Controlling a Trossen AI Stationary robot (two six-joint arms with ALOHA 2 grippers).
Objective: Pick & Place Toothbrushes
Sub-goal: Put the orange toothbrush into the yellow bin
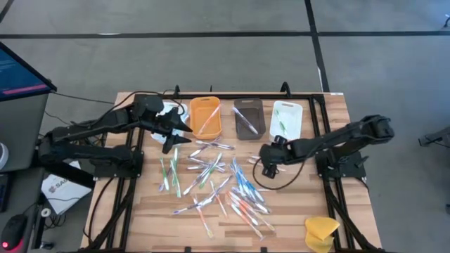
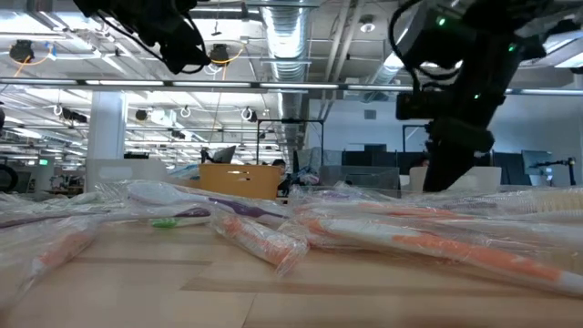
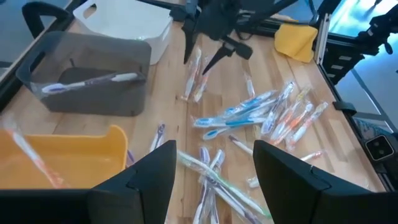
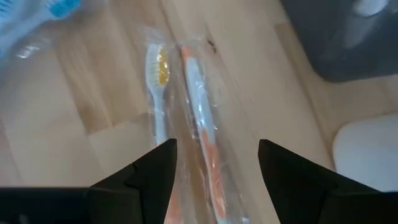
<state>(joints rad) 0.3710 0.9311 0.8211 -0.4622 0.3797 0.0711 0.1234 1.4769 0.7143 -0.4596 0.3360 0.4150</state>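
Many wrapped toothbrushes [image 1: 218, 179] with blue, green, orange and white handles lie scattered flat on the wooden table [image 1: 148, 211]. My right gripper [image 4: 214, 165] is open and points steeply down just above two of them, a white one with yellow bristles [image 4: 157, 93] and an orange one [image 4: 200, 118]; in the high view it [image 1: 269, 163] is right of the pile. My left gripper [image 3: 214, 168] is open and has nothing in it. It hovers near the orange tray [image 1: 205, 116], over the pile's far left part [image 1: 173, 143].
Along the far edge stand a white tray [image 3: 124, 18], a grey tray [image 3: 87, 84] holding one toothbrush, an orange tray [image 3: 68, 158] holding one, and another white tray [image 1: 286, 118]. A yellow sponge-like lump [image 1: 321, 230] lies at the near right corner. Black frame rails [image 1: 330, 204] border the table.
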